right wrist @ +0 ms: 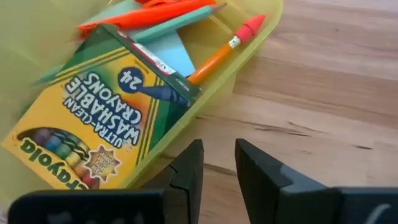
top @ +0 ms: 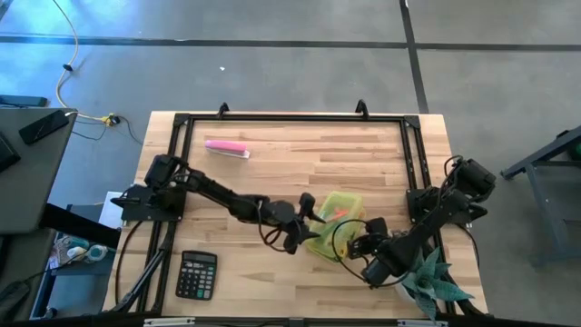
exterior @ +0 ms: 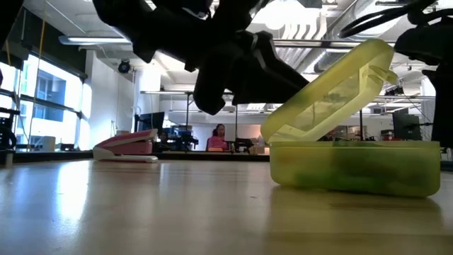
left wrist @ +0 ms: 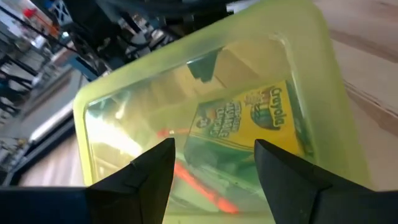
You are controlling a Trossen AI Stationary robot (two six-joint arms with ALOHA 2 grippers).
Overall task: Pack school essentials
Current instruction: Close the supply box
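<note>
A translucent yellow-green plastic case [top: 338, 216] lies at the table's middle, its base [exterior: 354, 166] flat on the wood and its lid [exterior: 333, 78] tilted half open. Inside I see a Crayola crayon box [right wrist: 93, 118], an orange pencil [right wrist: 217, 56], a light-blue note pad [right wrist: 171, 53], a thin greenish pencil [right wrist: 180, 18] and an orange-red piece [right wrist: 149, 15]. The scissors are hidden. My left gripper [top: 304, 222] is open at the lid's outer face. My right gripper [top: 359, 247] stands at the base's near rim, its fingers a narrow gap apart. My left gripper [left wrist: 214, 155] comes slanting down from the table's left, its open fingers [left wrist: 152, 171] spread over the lid's outer face [left wrist: 211, 93]. In the low view it seems to lie against the lid's upper side [exterior: 297, 88], but I cannot tell for certain. My right gripper [right wrist: 217, 155] points steeply down by the base's wall [right wrist: 180, 140]; whether a finger touches it I cannot tell.
A pink stapler [top: 227, 148] lies near the far left, a black calculator [top: 196, 274] at the near left edge, and a spiky green plant [top: 436, 282] at the near right corner. A black frame [top: 290, 118] borders the table. A person sits in the room behind [exterior: 216, 138].
</note>
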